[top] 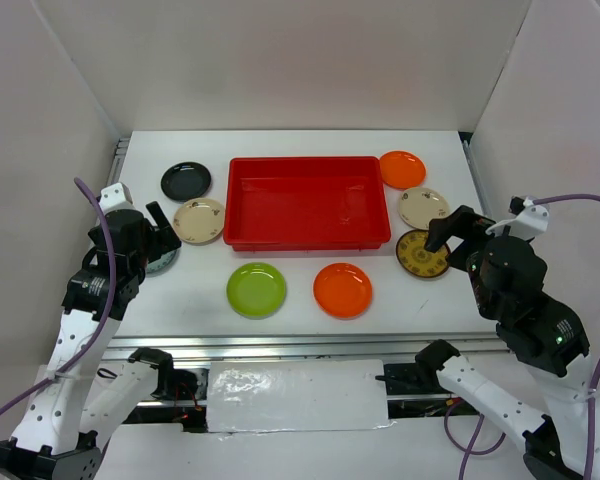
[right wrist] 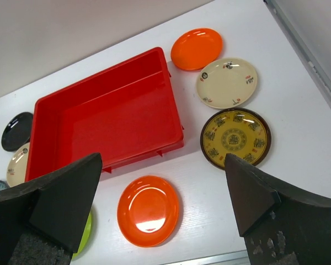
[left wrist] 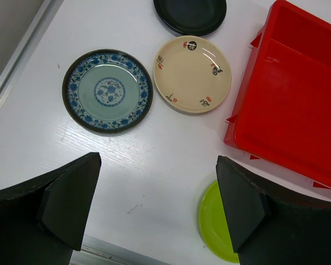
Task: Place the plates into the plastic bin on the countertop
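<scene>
The red plastic bin [top: 300, 205] [right wrist: 105, 124] sits empty at the middle of the white countertop [top: 430, 305]. To its left lie a black plate [top: 186, 181], a cream floral plate [left wrist: 192, 73] and a blue-grey patterned plate [left wrist: 107, 91]. On its right are an orange plate [right wrist: 196, 48], a cream plate [right wrist: 227, 83] and a brown-yellow plate [right wrist: 235, 137]. In front lie a lime green plate [top: 257, 289] and an orange plate [right wrist: 148, 210]. My left gripper [left wrist: 157, 176] hovers open above the table left of the bin. My right gripper [right wrist: 163, 171] hangs open, high over the brown-yellow plate.
White walls close in the table at the back and both sides. A metal rail [top: 300, 345] runs along the front edge. Purple cables [top: 90, 215] loop off both arms.
</scene>
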You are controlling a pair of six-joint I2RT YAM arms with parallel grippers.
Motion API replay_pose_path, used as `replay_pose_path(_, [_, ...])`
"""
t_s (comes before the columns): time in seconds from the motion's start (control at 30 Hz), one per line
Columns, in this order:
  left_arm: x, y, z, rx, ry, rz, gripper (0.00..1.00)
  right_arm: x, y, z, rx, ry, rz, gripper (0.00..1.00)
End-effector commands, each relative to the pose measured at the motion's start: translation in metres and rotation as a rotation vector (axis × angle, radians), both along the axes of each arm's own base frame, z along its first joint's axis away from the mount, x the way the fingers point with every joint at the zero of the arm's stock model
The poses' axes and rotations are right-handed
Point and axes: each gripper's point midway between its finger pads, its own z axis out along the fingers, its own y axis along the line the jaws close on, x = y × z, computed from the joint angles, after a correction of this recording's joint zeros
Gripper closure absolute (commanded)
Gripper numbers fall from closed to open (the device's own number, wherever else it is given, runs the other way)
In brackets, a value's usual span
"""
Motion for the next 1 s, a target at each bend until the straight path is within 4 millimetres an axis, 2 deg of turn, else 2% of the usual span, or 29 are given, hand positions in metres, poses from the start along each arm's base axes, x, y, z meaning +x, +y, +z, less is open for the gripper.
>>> replay_pose_path(0.0, [0.005, -0.002, 0.015, -0.012, -0.055, -0.013, 0.01, 0.000, 0.001, 0.012, 0.027, -0.033, 0.004, 0.00])
replay_pose_path(0.27, [0.004, -0.001, 0.017, -0.013, -0.059, -0.001, 0.01, -0.006, 0.013, 0.023, 0.052, -0.093, 0.103, 0.00])
replay_pose_path(0.37, [0.004, 0.000, 0.017, -0.009, -0.059, 0.003, 0.01, -0.009, 0.009, 0.026, 0.073, -0.107, 0.082, 0.00])
replay_pose_path(0.47, [0.004, 0.000, 0.017, -0.012, -0.060, 0.003, 0.01, -0.007, 0.014, 0.024, 0.066, -0.083, 0.099, 0.00])
replay_pose_path(0.57, [0.003, 0.001, 0.017, -0.011, -0.056, 0.007, 0.01, 0.001, 0.032, 0.006, 0.068, -0.007, 0.158, 0.00])
replay_pose_path(0.6, [0.003, 0.001, 0.018, -0.010, -0.061, 0.010, 0.01, 0.004, 0.053, 0.000, 0.081, 0.014, 0.251, 0.00])
replay_pose_path(0.63, [0.002, 0.002, 0.019, -0.008, -0.063, 0.014, 0.01, 0.006, 0.064, -0.007, 0.085, 0.036, 0.300, 0.00])
replay_pose_path(0.7, [0.001, 0.004, 0.019, -0.003, -0.064, 0.022, 0.01, 0.013, 0.094, -0.036, 0.125, 0.118, 0.404, 0.00])
replay_pose_path(0.73, [0.000, 0.005, 0.019, -0.003, -0.068, 0.025, 0.01, 0.016, 0.100, -0.051, 0.141, 0.160, 0.409, 0.00])
replay_pose_path(0.77, [-0.001, 0.005, 0.020, -0.002, -0.070, 0.030, 0.01, 0.019, 0.105, -0.083, 0.134, 0.239, 0.406, 0.00])
replay_pose_path(0.8, [-0.001, 0.006, 0.020, -0.001, -0.072, 0.033, 0.01, 0.026, 0.114, -0.103, 0.163, 0.287, 0.397, 0.00])
replay_pose_path(0.83, [-0.001, 0.006, 0.021, 0.000, -0.074, 0.033, 0.01, 0.028, 0.117, -0.120, 0.170, 0.323, 0.394, 0.01])
replay_pose_path(0.87, [-0.001, 0.006, 0.021, -0.001, -0.076, 0.032, 0.01, 0.027, 0.118, -0.156, 0.162, 0.396, 0.380, 0.01])
replay_pose_path(0.9, [-0.001, 0.006, 0.021, 0.000, -0.075, 0.031, 0.01, 0.034, 0.121, -0.169, 0.176, 0.405, 0.367, 0.01])
replay_pose_path(0.93, [0.000, 0.005, 0.020, 0.000, -0.072, 0.021, 0.01, 0.030, 0.122, -0.195, 0.203, 0.466, 0.357, 0.01])
replay_pose_path(0.97, [0.000, 0.004, 0.020, 0.000, -0.070, 0.017, 0.01, 0.032, 0.122, -0.204, 0.222, 0.476, 0.353, 0.02])
